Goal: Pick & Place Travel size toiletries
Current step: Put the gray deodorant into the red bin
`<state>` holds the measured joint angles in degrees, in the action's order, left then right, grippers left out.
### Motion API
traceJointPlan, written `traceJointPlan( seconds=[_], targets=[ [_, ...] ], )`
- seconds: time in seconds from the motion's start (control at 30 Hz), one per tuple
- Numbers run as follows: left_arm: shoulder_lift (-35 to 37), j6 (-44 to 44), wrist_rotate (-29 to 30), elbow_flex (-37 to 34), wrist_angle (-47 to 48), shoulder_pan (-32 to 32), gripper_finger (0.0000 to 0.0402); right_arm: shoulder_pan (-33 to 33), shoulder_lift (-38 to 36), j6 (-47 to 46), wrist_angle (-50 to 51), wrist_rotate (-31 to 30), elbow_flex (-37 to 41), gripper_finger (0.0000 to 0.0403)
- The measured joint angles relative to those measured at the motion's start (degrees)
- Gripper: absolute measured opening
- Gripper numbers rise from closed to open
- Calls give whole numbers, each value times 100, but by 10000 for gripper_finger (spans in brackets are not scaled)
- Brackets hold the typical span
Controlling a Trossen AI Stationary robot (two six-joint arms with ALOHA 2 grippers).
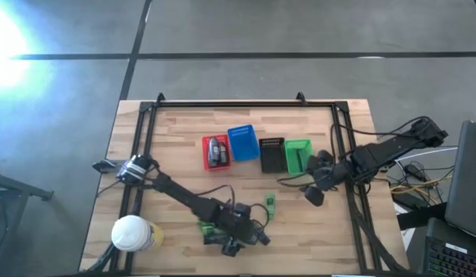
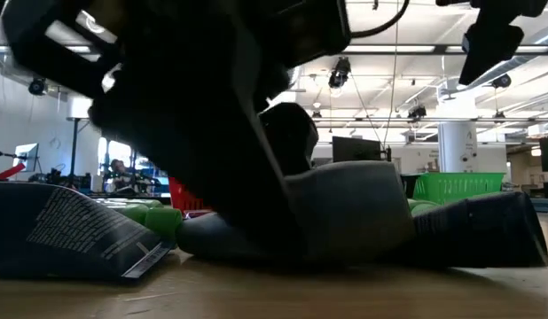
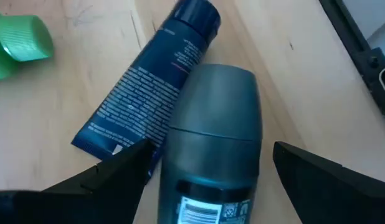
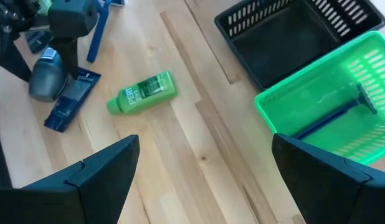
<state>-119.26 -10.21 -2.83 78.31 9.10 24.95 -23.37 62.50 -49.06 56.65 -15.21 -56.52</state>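
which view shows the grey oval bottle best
The left wrist view: the grey oval bottle fills it, lying between the open left gripper fingers, against a dark blue tube. The low view shows it side-on, partly hidden. The right wrist view shows it small and far; the high view hides it.

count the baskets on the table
4, in a row at the table's middle: red basket, blue basket, black basket, green basket. None seems hidden.
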Motion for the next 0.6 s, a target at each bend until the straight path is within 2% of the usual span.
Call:
traceJointPlan(
  seconds=[0.13,0.3,0.47,0.6],
  targets=[
    [-136,167,113,265,450,-4,300,-42,24,2,-3,-4,8,364],
    [-151,265,338,338,503,-30,214,-40,-8,50,-2,-256,6,364],
    [110,-92,393,325,991,-75,212,-28,-23,184,-2,-300,-76,364],
    [728,-669,835,266,1746,-75,212,-25,-20,256,-1,-423,-188,364]
  ],
)
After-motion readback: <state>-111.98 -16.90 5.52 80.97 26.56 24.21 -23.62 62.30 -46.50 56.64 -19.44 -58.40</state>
